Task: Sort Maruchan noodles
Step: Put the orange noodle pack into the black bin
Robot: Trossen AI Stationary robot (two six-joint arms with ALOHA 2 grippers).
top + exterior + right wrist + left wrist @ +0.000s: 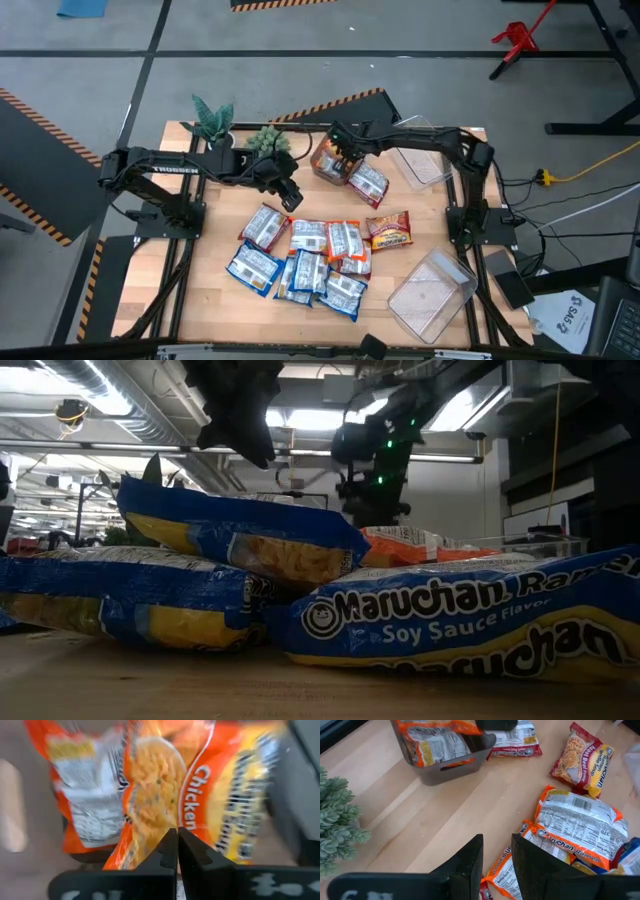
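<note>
Several blue-and-white and orange Maruchan packets lie overlapping in a pile (300,255) mid-table. A red-brown packet (388,230) lies flat to its right, and another packet (368,183) lies by a small bin (335,160) holding orange packets (427,742). My right gripper (177,837) is shut over that bin, at an orange chicken packet (220,795). My left gripper (497,855) hovers open above the pile's far left part, over an orange packet (580,825), touching nothing. My right gripper is empty, its shut fingertips at the orange chicken packet's face, coming from above and pointing down into the bin. The fingers pinch no edge or fold. The packet lies below them, by another orange packet in the bin.
Two small green plants (213,120) (268,138) stand at the far edge behind my left arm. One clear bin (420,165) sits far right and another (430,295) near right. Bare wood (420,820) lies between the small bin and the pile.
</note>
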